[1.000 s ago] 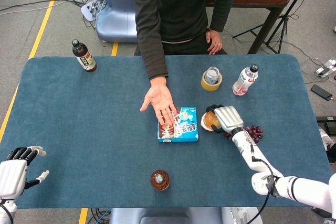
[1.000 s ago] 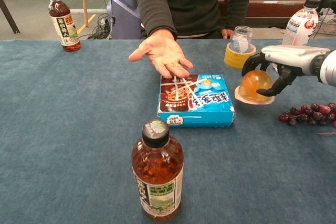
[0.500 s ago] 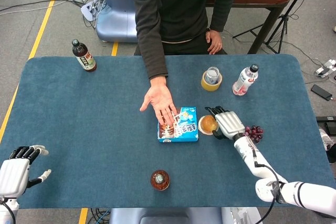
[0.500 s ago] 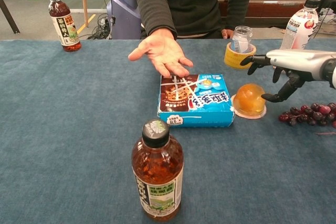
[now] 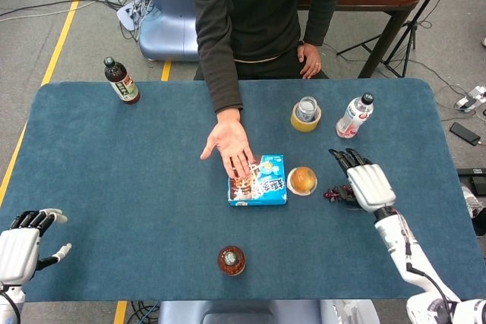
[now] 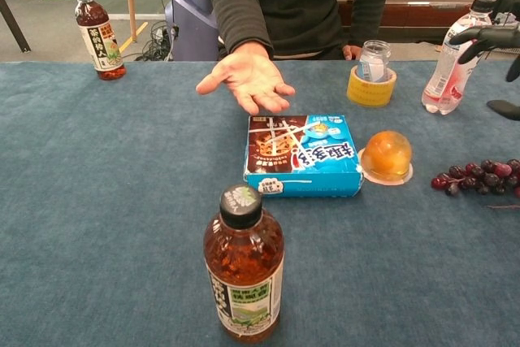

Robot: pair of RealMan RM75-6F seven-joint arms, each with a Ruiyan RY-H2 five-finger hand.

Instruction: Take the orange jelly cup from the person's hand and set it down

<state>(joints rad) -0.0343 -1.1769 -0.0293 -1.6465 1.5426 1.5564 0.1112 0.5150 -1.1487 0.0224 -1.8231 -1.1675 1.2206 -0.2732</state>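
Note:
The orange jelly cup (image 5: 302, 180) (image 6: 387, 156) sits upside down on the blue table, just right of the blue snack box (image 5: 258, 180) (image 6: 301, 155). Nothing touches it. My right hand (image 5: 365, 181) hovers to its right with fingers spread and empty; the chest view shows only its dark fingertips (image 6: 486, 38) at the right edge. The person's open palm (image 5: 230, 146) (image 6: 249, 79) is held out, empty, above the box's far left corner. My left hand (image 5: 23, 243) stays open at the table's near left corner, seen only in the head view.
Dark grapes (image 6: 481, 175) lie under my right hand. A yellow tape roll with a small jar (image 5: 306, 114) and a white bottle (image 5: 354, 115) stand behind the cup. One tea bottle (image 6: 244, 266) stands at the near centre, another (image 5: 121, 80) at the far left.
My right hand let go of the jelly cup, which now rests on the table, then opened and drew back to the right and upward. The left hand barely moved.

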